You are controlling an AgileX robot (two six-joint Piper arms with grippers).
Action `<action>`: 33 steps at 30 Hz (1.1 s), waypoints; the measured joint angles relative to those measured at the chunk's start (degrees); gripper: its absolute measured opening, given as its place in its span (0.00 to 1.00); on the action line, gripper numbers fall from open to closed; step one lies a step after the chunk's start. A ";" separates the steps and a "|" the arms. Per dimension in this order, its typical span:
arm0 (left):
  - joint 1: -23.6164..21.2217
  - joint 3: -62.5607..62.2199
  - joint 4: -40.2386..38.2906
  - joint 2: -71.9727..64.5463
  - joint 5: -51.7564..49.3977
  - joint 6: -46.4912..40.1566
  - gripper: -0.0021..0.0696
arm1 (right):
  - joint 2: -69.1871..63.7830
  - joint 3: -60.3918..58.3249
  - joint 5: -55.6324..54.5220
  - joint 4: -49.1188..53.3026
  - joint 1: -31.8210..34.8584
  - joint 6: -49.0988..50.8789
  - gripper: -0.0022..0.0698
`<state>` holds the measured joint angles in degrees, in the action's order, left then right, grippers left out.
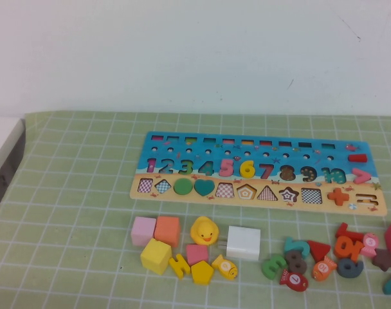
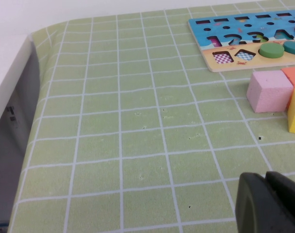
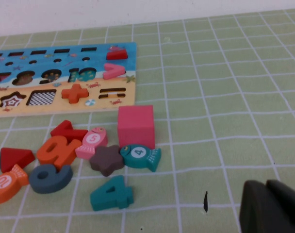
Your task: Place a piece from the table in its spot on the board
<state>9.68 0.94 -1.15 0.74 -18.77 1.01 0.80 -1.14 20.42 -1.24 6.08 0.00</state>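
The yellow number 6 (image 1: 247, 168) lies flat in the board's digit row, between the pink 5 and the 7. The long blue and tan board (image 1: 324, 156) lies at the back of the green grid mat (image 1: 67, 212). Its left end shows in the left wrist view (image 2: 205, 36) and its right end in the right wrist view (image 3: 130, 73). My left gripper (image 2: 266, 204) is shut and empty over bare mat left of the cubes. My right gripper (image 3: 266, 208) is shut and empty over bare mat right of the loose pieces. Neither gripper shows in the high view.
In front of the board lie pink (image 1: 143, 230), orange and yellow cubes, a yellow duck (image 1: 205, 230), a white block (image 1: 244, 243), a yellow pentagon (image 1: 202, 273) and a yellow letter-like piece (image 1: 179, 264). Several loose digits, fish and a red cube (image 3: 136, 126) lie at the right. The table edge (image 1: 6, 151) is at the left.
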 joint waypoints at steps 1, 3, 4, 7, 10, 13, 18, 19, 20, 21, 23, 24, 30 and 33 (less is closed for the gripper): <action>0.00 0.00 0.00 0.00 0.00 0.00 0.03 | 0.00 0.00 0.00 0.30 0.00 0.35 0.03; 0.00 0.00 0.00 0.00 0.00 0.00 0.03 | 0.00 0.00 -0.10 1.24 -0.13 1.11 0.03; 0.00 0.00 0.00 0.00 0.00 0.00 0.03 | 0.00 0.00 -0.10 1.24 -0.23 1.86 0.03; 0.00 0.00 0.00 0.00 0.00 0.04 0.03 | 0.00 0.00 -0.10 2.17 -0.23 4.60 0.03; 0.00 0.00 0.00 0.00 0.00 0.04 0.03 | 0.00 0.00 -0.10 2.47 -0.23 6.18 0.03; 0.00 0.00 0.00 0.00 0.00 0.14 0.03 | 0.00 0.00 -0.10 2.57 -0.23 6.44 0.03; 0.00 0.00 0.00 0.00 0.00 0.13 0.03 | 0.00 0.00 -0.10 2.57 -0.23 6.53 0.03; 0.00 0.00 0.00 0.00 0.00 0.13 0.03 | 0.00 0.00 -0.19 2.57 -0.23 6.57 0.03; 0.00 0.00 0.00 0.00 0.00 0.13 0.03 | 0.00 0.00 -0.19 2.60 -0.23 6.57 0.03; 0.00 0.00 0.00 0.00 0.00 0.13 0.03 | 0.00 0.00 -0.19 2.85 -0.23 6.57 0.03; 0.00 0.00 0.00 0.00 0.00 0.13 0.03 | 0.00 0.00 -0.32 3.22 -0.23 6.57 0.03; 0.00 0.00 0.00 0.00 0.00 0.13 0.03 | 0.00 0.00 -0.32 3.36 -0.23 6.57 0.03; 0.00 0.00 0.00 0.00 0.00 0.13 0.03 | 0.00 0.00 -0.44 3.66 -0.23 6.57 0.03; 0.00 0.00 0.00 0.00 0.00 0.13 0.03 | 0.00 0.00 -0.56 4.30 -0.23 6.57 0.03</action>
<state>9.68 0.94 -1.15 0.74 -18.77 1.14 0.80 -1.14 19.86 3.06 5.84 6.57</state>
